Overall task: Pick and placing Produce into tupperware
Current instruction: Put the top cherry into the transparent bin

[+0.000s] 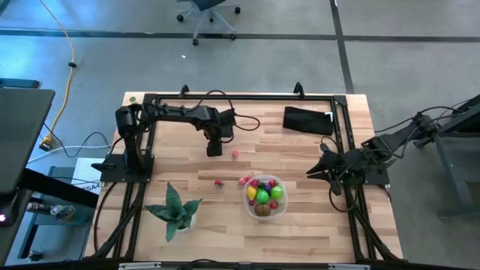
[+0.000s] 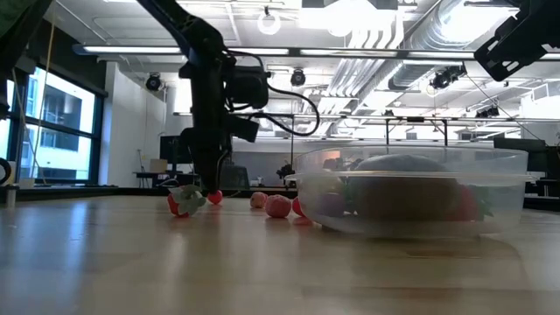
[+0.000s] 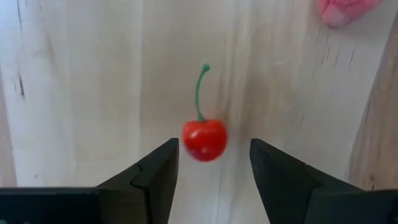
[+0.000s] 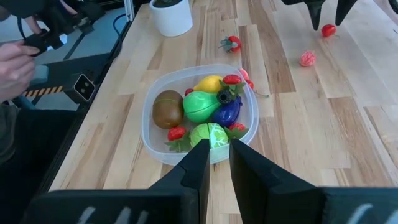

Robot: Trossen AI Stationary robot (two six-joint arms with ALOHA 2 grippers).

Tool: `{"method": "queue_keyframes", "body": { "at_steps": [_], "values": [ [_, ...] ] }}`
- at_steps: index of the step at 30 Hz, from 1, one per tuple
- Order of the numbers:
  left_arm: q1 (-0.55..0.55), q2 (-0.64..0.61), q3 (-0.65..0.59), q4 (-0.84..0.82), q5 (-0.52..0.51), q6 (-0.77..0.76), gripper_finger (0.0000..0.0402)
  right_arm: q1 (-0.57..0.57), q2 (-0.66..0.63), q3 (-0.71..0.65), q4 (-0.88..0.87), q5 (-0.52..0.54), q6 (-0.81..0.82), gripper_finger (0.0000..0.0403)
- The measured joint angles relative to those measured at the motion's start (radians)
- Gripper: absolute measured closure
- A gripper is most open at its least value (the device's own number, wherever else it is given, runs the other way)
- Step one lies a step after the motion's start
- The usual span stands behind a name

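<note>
A red cherry (image 3: 204,138) with a green stem lies on the wooden table, between the fingers of my left gripper (image 3: 214,163). That gripper (image 1: 214,150) points straight down and is open; neither finger plainly touches the cherry (image 4: 328,29). The clear round tupperware (image 1: 265,196) stands near the table's middle front and holds brown, yellow, green, purple and red produce (image 4: 200,106). A pink berry (image 1: 235,154), a strawberry (image 1: 219,182) and another pink piece (image 1: 244,180) lie loose on the table. My right gripper (image 1: 311,174) waits shut at the right, aimed at the tupperware (image 4: 205,112).
A green spiky potted plant (image 1: 178,210) stands at the front left. A black pouch (image 1: 307,120) lies at the far right. A black frame rail (image 1: 240,97) runs round the table. A person's hand (image 4: 12,56) shows beyond the table's edge.
</note>
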Motion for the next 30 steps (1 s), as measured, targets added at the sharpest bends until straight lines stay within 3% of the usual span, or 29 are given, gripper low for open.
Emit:
{"method": "queue_keyframes", "body": {
  "at_steps": [12,30],
  "values": [
    [0.028,0.012,-0.016,0.063,0.001,0.046,0.0178,0.0,0.0,0.0,0.0,0.0,0.0,0.0352],
    [0.046,0.019,-0.037,0.101,0.019,0.172,0.0177,0.0,0.0,0.0,0.0,0.0,0.0,0.0352]
  ]
}}
